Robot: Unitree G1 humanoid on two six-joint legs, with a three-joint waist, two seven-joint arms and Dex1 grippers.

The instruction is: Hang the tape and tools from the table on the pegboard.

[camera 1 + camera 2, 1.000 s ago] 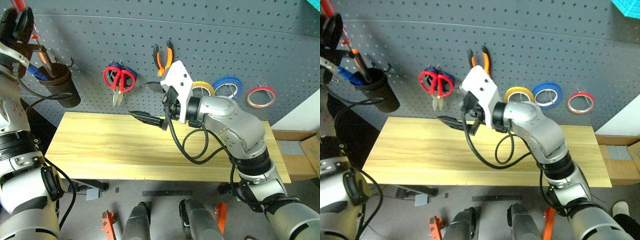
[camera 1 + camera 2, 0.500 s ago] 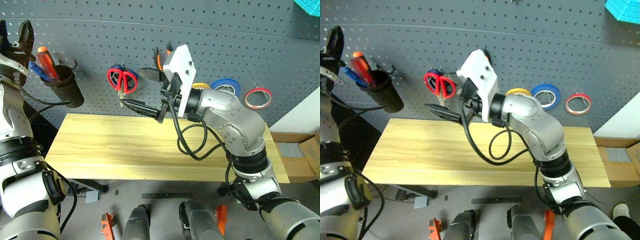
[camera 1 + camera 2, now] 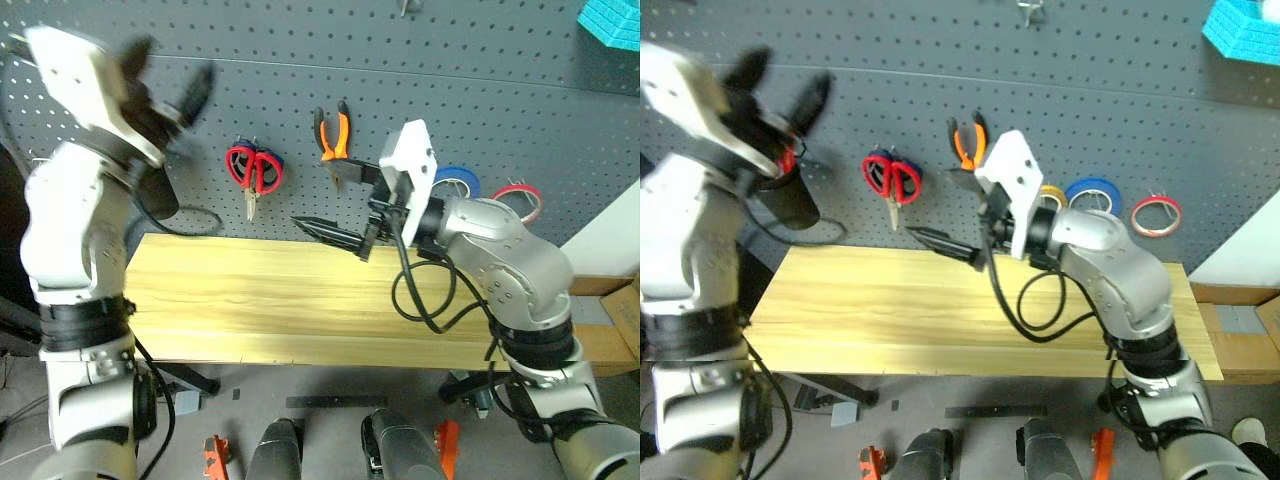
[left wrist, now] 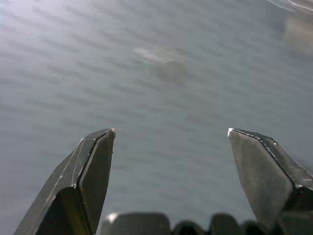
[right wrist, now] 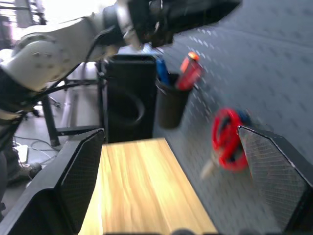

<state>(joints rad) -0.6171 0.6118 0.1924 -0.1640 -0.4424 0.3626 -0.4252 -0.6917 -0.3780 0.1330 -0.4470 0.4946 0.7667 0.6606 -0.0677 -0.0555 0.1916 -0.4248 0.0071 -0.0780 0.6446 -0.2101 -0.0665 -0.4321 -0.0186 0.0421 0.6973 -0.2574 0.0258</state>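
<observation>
The red-handled scissors (image 3: 252, 170) and orange-and-black pliers (image 3: 334, 136) hang on the grey pegboard (image 3: 480, 90), the red-handled screwdriver (image 5: 188, 71) in a black cup (image 5: 171, 105) there; the yellow tape (image 3: 1051, 194) peeks behind the right arm. Above the bare desk (image 3: 250, 310), the right gripper (image 3: 335, 205) has its fingers wide, empty; the left gripper (image 3: 165, 85), near the cup, fingers apart.

Left gripper (image 3: 170, 88) released the screwdriver (jaws now apart), swinging right.

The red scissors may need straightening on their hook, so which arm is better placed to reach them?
Likely right: its open tool points at the red scissors from close by; the left tool is higher up.
</observation>
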